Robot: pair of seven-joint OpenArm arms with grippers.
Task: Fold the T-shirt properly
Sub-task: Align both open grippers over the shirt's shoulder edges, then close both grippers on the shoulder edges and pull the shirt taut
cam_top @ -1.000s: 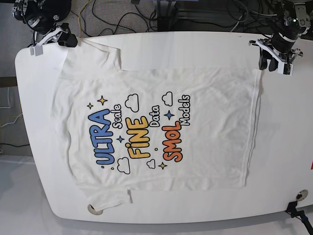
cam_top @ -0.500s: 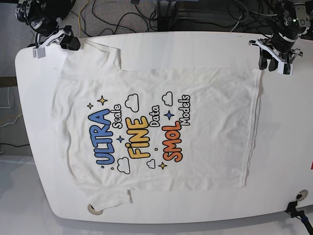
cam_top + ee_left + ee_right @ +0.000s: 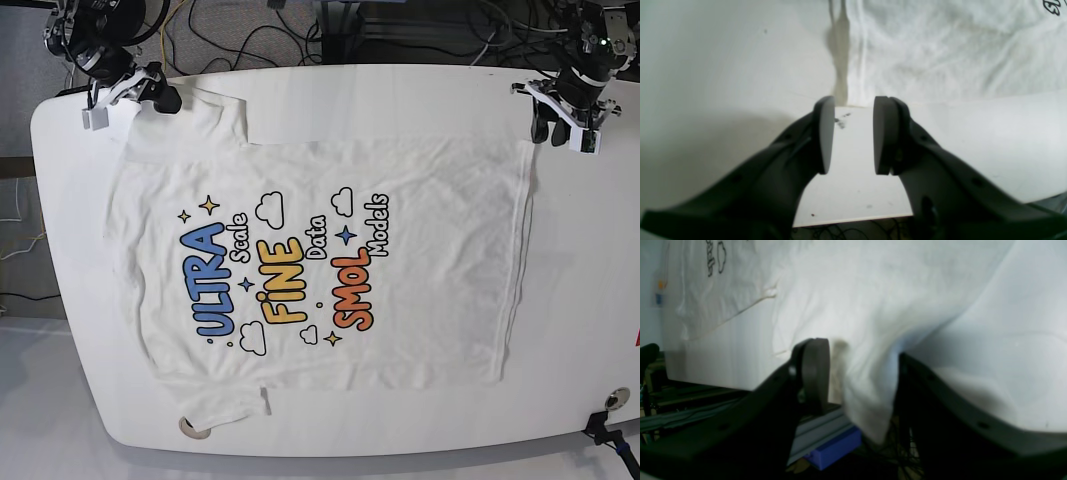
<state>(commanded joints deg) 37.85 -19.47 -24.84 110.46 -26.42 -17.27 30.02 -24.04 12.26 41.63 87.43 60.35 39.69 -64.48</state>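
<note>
White table [image 3: 600,300], T-shirt [image 3: 420,200] flat

The base view looks straight down on the whole table [image 3: 590,300], while each wrist camera peers closely past its own claw at the T-shirt [image 3: 320,260], which all views share

One T-shirt [image 3: 330,265] lies on one white desk [image 3: 590,330]. Two robot arms are in view, each ending in one pincer: the left pincer [image 3: 560,125] and the right pincer [image 3: 130,95]. The shirt's print shows three large coloured words, four white clouds and five small stars.
</note>
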